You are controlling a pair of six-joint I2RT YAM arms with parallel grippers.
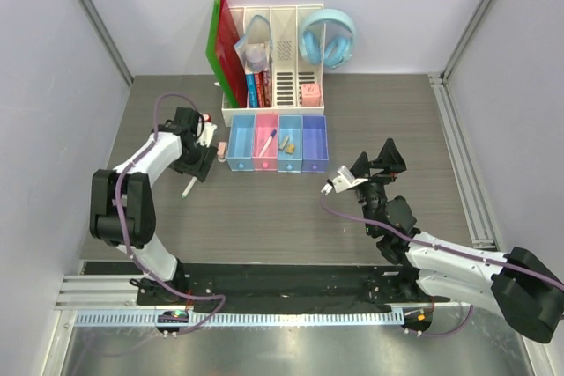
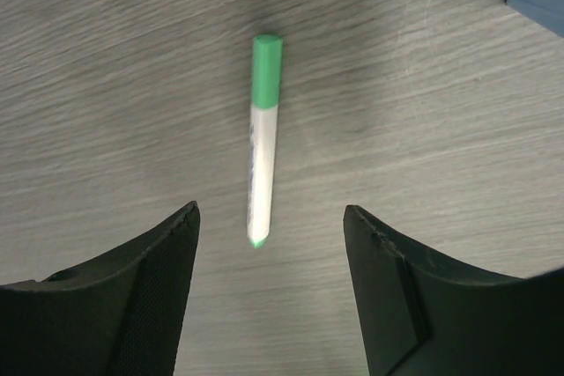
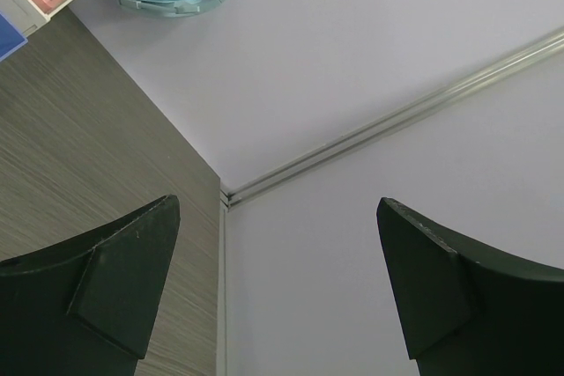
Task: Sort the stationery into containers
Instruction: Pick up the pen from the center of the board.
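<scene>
Top external view, left of centre, left gripper spread wide, empty, green-capped marker flat on table between its fingers, row of four trays centre, right gripper right of centre, wide open, holding nothing

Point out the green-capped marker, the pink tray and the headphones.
green-capped marker [image 2: 263, 140]: left wrist view, on the white barrel.
pink tray [image 1: 265, 165]: top external view, on its near wall.
headphones [image 1: 342, 47]: top external view, on one ear cup.
</scene>
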